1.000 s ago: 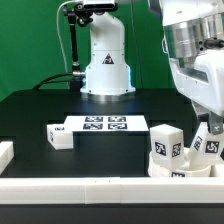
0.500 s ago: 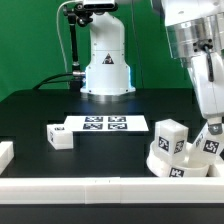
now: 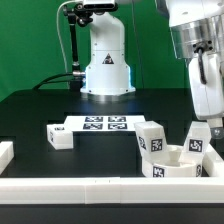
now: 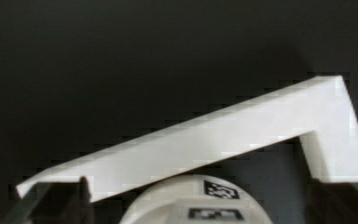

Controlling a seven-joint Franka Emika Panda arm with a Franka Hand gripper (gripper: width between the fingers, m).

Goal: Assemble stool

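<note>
STOOL PARTS UNDER THE ARM: The end effector [image 3: 204,128] is seen low over the stool parts at the exterior view's right, with its jaws spread wide. In the wrist view a tagged white leg [image 4: 201,200] is framed between the two dark fingers [image 4: 44,198], and a gap is visible on each side of it. The round seat [image 3: 176,166] is set on the black desk [image 3: 40,110], just behind the front border rail [image 3: 90,186]. Two legs are carried on it: the one under the end effector, and a second leg [image 3: 151,140] at the seat's edge toward the exterior view's left. A third leg [image 3: 59,136] is left lying well apart, just beside the marker board [image 3: 100,124] at mid-desk. Whether either leg on the seat is fixed in place cannot be told.
</note>
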